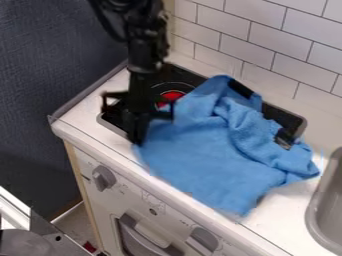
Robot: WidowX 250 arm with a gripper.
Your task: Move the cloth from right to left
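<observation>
A crumpled blue cloth (214,145) lies over the middle and right of the black stove top, its lower part spread on the white counter toward the front edge. Its folds bunch up at the upper right. The black gripper (139,135) hangs down at the cloth's left edge, over the left part of the stove, with its tip close to the cloth's left corner. How its fingers stand, and whether they touch the fabric, I cannot tell.
A red-centred burner (172,97) shows between the arm and the cloth. The grey sink (327,210) is at the right edge. White tiles (274,40) line the back wall. Knobs (103,177) stick out from the oven front below the counter edge.
</observation>
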